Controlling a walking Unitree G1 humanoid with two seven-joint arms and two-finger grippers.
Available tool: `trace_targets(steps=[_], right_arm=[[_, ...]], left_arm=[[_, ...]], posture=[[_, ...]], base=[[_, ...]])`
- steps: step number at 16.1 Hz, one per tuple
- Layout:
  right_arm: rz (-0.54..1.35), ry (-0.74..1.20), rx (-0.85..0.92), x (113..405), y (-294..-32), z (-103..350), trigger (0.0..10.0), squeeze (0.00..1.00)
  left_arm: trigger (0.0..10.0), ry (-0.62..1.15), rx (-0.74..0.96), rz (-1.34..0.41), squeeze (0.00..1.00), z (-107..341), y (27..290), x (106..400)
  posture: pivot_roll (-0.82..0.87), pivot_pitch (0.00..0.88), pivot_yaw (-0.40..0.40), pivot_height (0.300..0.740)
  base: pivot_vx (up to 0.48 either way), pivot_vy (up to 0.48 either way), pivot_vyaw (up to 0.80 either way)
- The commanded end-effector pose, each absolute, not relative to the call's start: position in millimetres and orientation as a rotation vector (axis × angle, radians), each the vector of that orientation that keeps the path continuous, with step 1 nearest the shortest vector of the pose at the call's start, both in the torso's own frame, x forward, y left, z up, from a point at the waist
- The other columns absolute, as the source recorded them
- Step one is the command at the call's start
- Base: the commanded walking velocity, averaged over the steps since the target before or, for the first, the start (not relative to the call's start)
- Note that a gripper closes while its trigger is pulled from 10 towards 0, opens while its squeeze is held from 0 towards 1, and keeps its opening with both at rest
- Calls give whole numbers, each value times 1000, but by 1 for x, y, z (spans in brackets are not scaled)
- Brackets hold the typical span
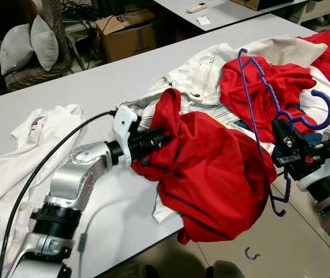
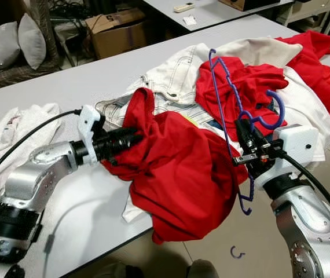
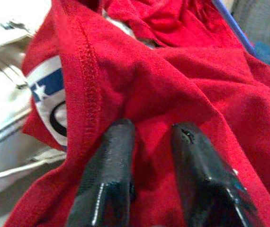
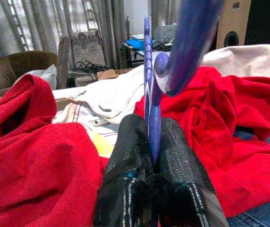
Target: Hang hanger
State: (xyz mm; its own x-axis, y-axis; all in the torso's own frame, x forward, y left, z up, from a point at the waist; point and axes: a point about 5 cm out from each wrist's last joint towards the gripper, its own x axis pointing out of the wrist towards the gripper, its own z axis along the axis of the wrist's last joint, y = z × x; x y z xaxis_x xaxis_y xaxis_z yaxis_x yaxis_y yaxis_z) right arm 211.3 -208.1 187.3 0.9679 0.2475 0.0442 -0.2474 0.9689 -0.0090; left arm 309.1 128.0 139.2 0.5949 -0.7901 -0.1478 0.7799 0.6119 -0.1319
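1. Gripping the hanger (image 2: 228, 110): right gripper (image 2: 247, 146) has its fingers (image 4: 125, 156) pressed together on the blue wire, just below the hook.
2. Hanger stands roughly upright over the clothes pile, hook curling toward the robot's right; its lower end hangs past the table (image 1: 95, 75) edge, beside the red shirt (image 1: 211, 168).
3. Left gripper (image 3: 151, 137) reaches into the red shirt from the robot's left. Fingers (image 3: 111, 161) are slightly apart with a fold of red cloth between them; cannot tell whether they pinch it.
4. Shirt drapes over the near table edge, lying on a white garment (image 1: 200, 69).
5. More red cloth (image 1: 269, 81) lies under the hanger.
6. Separate white cloth (image 1: 14, 156) lies at table's left.
7. Small blue hook (image 1: 252, 253) lies on the floor.
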Motion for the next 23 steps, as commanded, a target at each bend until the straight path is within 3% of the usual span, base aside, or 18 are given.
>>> trace_targets(steps=[1, 7, 9, 12, 14, 15, 16, 17, 18, 20, 23], right_arm=[[260, -56, 1, 211, -207, 190, 10000, 0], [253, -59, 2, 211, -207, 190, 10000, 0], [253, -65, 4, 213, -207, 191, 10000, 0], [255, -71, 7, 214, -205, 191, 10000, 0], [252, -72, 9, 213, -205, 191, 10000, 0], [249, -70, 9, 212, -205, 190, 10000, 0], [244, -67, 10, 209, -205, 190, 10000, 0], [247, -59, 10, 207, -206, 189, 10000, 0], [259, -53, 16, 205, -206, 189, 10000, 0], [324, -30, 20, 202, -202, 187, 10000, 0], [434, -15, 34, 197, -196, 189, 10000, 0]], left_arm=[[0, 165, -48, -861, 0, 146, 134, 316], [0, 38, -95, -720, 0, 160, 137, 333], [0, -85, -121, -566, 0, 183, 142, 356], [0, -290, -155, -482, 0, 227, 148, 373], [0, -284, -190, -563, 0, 239, 144, 377], [0, -246, -122, -609, 0, 233, 141, 374], [10000, -143, -57, -662, 0, 213, 140, 371], [10000, -23, -65, -728, 0, 190, 143, 363], [10000, 15, -124, -761, 1000, 181, 146, 357], [10000, 39, -249, -819, 1000, 174, 152, 346], [10000, 120, -290, -891, 1000, 167, 161, 332]], posture=[[-265, 0, 97, 740], [-270, 0, 102, 740], [-263, 0, 101, 740], [-264, 0, 107, 740], [-268, 0, 116, 740], [-277, 0, 128, 740], [-282, 0, 133, 740], [-283, 0, 134, 740], [-281, 0, 134, 740], [-279, 0, 129, 740], [-271, 0, 117, 740]], base=[[0, 0, 0], [0, 0, 0], [0, 0, 0], [0, 0, 0], [0, 0, 0], [0, 0, 0], [0, 0, 0], [0, 0, 0], [0, 0, 0], [0, 0, 0], [0, 0, 0]])
